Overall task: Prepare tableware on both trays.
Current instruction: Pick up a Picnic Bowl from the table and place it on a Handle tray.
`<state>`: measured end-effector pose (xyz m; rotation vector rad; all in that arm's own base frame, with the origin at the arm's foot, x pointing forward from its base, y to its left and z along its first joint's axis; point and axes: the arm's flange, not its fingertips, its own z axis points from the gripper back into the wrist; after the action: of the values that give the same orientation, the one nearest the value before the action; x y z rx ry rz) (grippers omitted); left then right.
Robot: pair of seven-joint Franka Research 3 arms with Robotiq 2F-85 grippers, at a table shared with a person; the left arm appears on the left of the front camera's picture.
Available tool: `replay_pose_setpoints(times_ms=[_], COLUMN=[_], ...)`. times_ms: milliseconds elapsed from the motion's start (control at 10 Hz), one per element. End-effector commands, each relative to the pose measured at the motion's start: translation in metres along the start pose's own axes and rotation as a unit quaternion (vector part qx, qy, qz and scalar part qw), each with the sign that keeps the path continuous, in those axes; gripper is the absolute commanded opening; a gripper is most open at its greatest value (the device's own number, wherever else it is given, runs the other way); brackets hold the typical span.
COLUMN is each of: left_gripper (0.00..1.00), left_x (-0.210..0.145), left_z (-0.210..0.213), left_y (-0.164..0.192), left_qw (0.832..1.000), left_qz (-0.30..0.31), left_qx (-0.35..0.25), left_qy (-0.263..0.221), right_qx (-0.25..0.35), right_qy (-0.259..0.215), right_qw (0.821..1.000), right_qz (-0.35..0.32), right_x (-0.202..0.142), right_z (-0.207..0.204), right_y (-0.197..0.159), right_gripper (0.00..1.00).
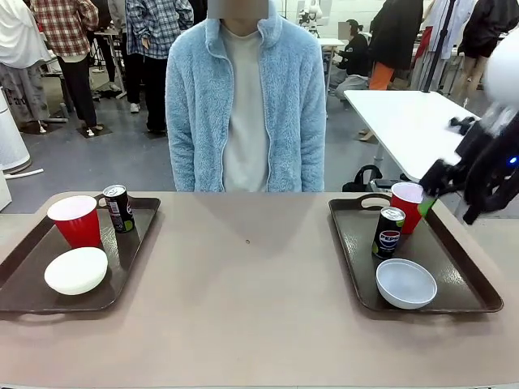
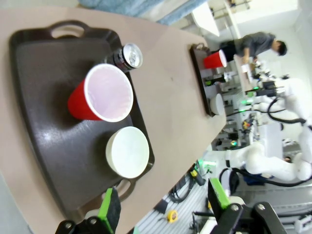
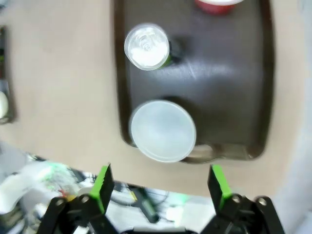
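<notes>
Each glossy dark brown plastic tray (image 1: pixel 24 279) is loaded with one red plastic cup (image 1: pixel 75 220), shallow white bowl (image 1: pixel 75 270) and slim dark can (image 1: pixel 119 207), a full set apiece, so both claws are left released and empty, right claw (image 1: pixel 442 182) beside its tray.

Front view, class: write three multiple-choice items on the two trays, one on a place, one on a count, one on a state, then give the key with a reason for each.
1. Where does the can on the right tray stand?
A. inside the bowl
B. between the cup and the bowl
C. off the tray, on the table

2. How many red cups are there on the trays?
A. one
B. two
C. four

3. How does the left tray's bowl lie?
A. upside down
B. open side up
C. stacked in the cup

Key: 1 B, the can stands between the cup and the bowl. 2 B, one cup on each tray, the other being on the left tray. 3 B, its open side faces up.
</notes>
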<state>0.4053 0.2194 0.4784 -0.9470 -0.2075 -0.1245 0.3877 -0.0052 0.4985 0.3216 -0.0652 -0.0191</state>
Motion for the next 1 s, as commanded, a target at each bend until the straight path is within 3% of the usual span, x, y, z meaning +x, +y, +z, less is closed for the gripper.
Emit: replay_pose_setpoints(times_ms=[0, 200, 400, 600, 900], left_gripper=[0.95, 0.95, 0.95, 0.95, 0.95], left_x=[-0.001, -0.001, -0.001, -0.001, -0.001], left_z=[-0.001, -0.001, -0.001, -0.001, -0.001], left_y=[-0.003, -0.003, -0.003, -0.003, -0.003], left_qw=[1.0, 1.0, 1.0, 1.0, 1.0], left_qz=[0.004, 0.004, 0.004, 0.004, 0.004], left_qx=[0.002, 0.002, 0.002, 0.002, 0.002], left_qy=[-0.006, -0.006, -0.006, -0.006, -0.006], right_qx=[0.145, 0.258, 0.295, 0.337, 0.363], right_qy=[0.006, 0.017, -0.008, 0.004, -0.006], right_qw=[0.989, 0.966, 0.955, 0.941, 0.931], right_qz=[-0.005, 0.021, -0.014, -0.017, -0.032], right_x=[0.023, 0.016, 0.005, -0.007, -0.025], right_z=[0.033, 0.052, 0.054, 0.051, 0.034], right_y=[-0.034, -0.074, -0.123, -0.159, -0.181], right_gripper=[1.0, 1.0, 1.0, 1.0, 1.0])
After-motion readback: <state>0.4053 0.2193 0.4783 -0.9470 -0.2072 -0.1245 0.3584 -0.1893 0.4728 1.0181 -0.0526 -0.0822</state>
